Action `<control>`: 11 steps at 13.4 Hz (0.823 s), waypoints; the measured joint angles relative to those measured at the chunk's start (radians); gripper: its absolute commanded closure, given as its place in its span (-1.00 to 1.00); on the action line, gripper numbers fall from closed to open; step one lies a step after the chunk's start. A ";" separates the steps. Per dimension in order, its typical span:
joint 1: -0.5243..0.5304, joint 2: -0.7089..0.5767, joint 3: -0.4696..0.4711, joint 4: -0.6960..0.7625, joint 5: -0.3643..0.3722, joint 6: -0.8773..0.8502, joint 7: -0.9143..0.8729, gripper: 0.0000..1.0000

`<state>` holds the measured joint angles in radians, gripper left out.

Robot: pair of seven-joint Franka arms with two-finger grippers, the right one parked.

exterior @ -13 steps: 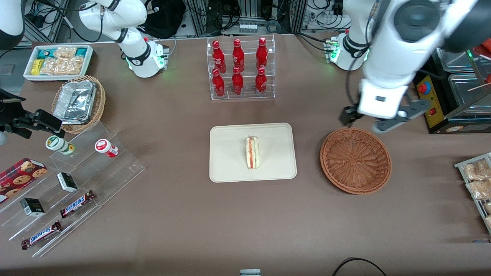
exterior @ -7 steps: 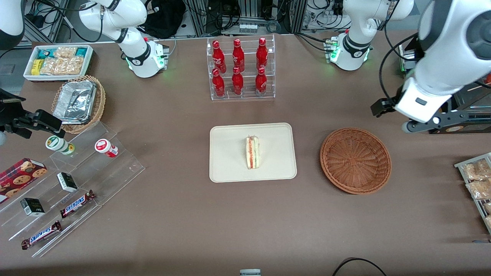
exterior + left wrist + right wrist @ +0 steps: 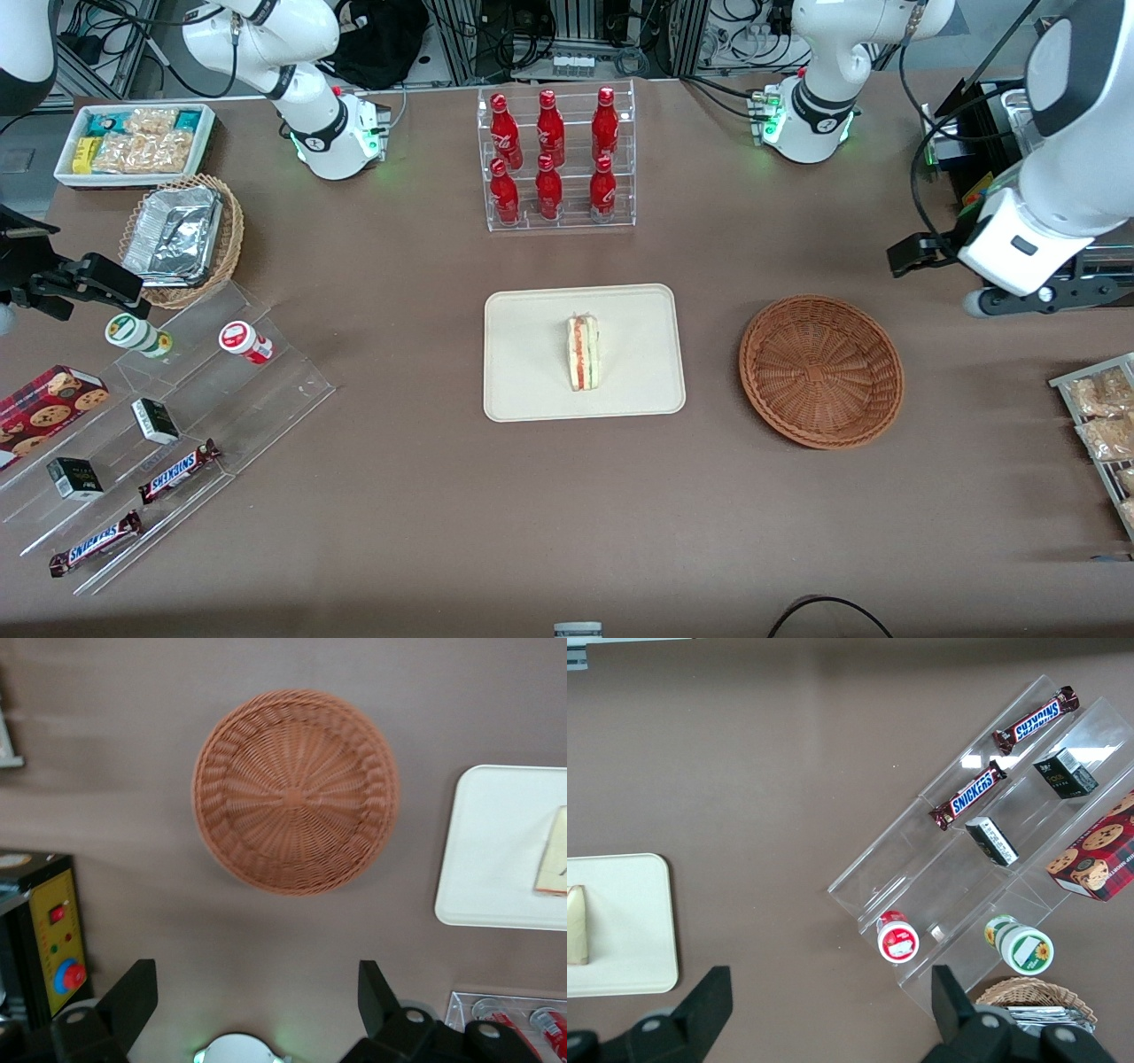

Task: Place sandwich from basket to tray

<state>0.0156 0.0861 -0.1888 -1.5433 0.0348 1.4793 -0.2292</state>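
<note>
The sandwich (image 3: 583,353), a white-bread wedge with orange-red and green layers, lies on the cream tray (image 3: 532,354) in the middle of the table. Both also show in the left wrist view, sandwich (image 3: 554,855) on tray (image 3: 496,850), and in the right wrist view, sandwich (image 3: 576,926) on tray (image 3: 629,921). The reddish-brown wicker basket (image 3: 821,370) stands beside the tray toward the working arm's end, with nothing in it (image 3: 297,793). My gripper (image 3: 1010,283) hangs high over the table's edge past the basket. It is open (image 3: 255,992), with nothing between its fingers (image 3: 133,992).
A rack of red bottles (image 3: 554,159) stands farther from the camera than the tray. A control box with a red button (image 3: 58,943) and snack packets (image 3: 1103,416) sit near my gripper. An acrylic stand (image 3: 177,425), a tan foil basket (image 3: 182,239) and a white bin (image 3: 133,142) lie toward the parked arm's end.
My gripper has swung away from above the basket's rim toward the working arm's end of the table. The sandwich, tray and basket have not moved.
</note>
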 measured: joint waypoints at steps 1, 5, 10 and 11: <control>0.034 -0.001 -0.046 0.000 0.004 0.011 0.000 -0.99; 0.077 -0.017 -0.080 0.000 0.011 0.016 0.025 -0.99; 0.084 -0.070 -0.082 -0.028 -0.008 0.018 0.041 -0.99; 0.084 -0.081 -0.082 -0.037 -0.011 0.025 0.041 -0.99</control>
<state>0.0992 0.0055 -0.2705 -1.5801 0.0240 1.5041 -0.1884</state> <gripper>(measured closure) 0.000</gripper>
